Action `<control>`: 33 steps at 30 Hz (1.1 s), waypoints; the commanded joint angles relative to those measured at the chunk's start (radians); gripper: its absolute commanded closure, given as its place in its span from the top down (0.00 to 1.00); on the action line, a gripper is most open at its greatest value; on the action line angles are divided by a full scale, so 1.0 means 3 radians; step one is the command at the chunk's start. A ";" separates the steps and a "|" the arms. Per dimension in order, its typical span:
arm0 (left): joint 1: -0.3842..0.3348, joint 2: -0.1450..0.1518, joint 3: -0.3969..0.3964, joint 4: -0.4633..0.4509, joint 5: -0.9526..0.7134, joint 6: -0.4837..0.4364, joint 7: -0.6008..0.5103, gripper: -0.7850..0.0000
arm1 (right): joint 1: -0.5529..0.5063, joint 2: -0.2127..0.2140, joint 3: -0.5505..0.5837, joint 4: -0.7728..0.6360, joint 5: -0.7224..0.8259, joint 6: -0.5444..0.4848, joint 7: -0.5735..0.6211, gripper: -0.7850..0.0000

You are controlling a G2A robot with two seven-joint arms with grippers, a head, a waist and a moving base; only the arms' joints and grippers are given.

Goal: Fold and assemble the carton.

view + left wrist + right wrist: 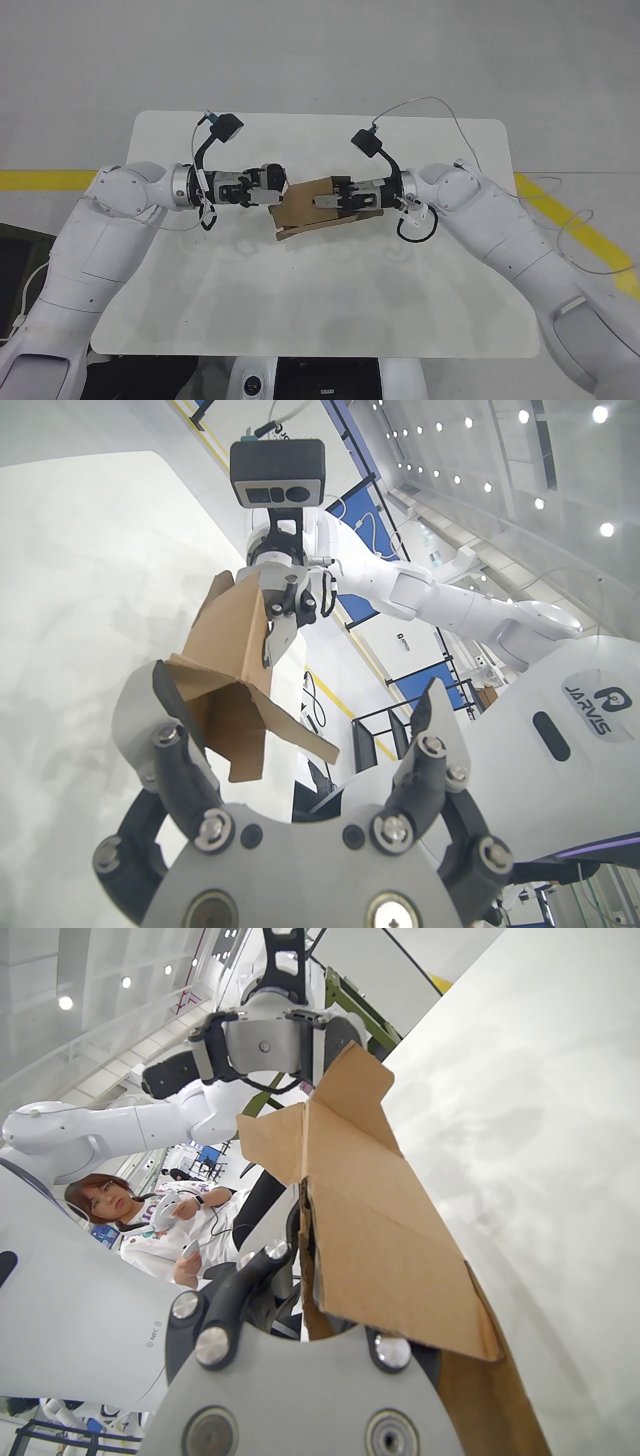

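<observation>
Now the right pincer (325,200) is clenched on the carton (312,208), holding it over the tabletop (320,300). The left pincer (295,685) is wide open beside a flap (240,745). I think a hard push could make the carton slip or crumple.

A white table (450,300) with rounded corners stands on a smooth pale grey floor (320,50), and a yellow line (40,180) painted on that floor runs past both sides of it. Overhead, a high white ceiling (500,445) carries rows of small round lights (606,529). Farther back in the hall are blue panels (356,609) and a black metal rack (372,732). A pale slanted structure (100,1058) under the ceiling may be a stairway or gallery rail.
</observation>
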 commanded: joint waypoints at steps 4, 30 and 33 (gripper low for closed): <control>0.0011 -0.0003 -0.0003 -0.0041 -0.0004 -0.0008 -0.0016 1.00 | 0.0046 -0.0006 -0.0088 -0.0124 0.0047 0.0032 0.0032 0.00; 0.0020 -0.0016 -0.0053 -0.0068 0.0118 -0.0001 0.0031 1.00 | 0.0252 -0.0028 -0.0371 0.0047 0.0287 -0.0016 -0.0016 0.00; 0.0029 -0.0013 -0.0089 -0.0049 0.0181 0.0005 0.0118 1.00 | 0.0253 -0.0006 -0.0332 0.0114 0.0289 -0.0040 -0.0041 0.00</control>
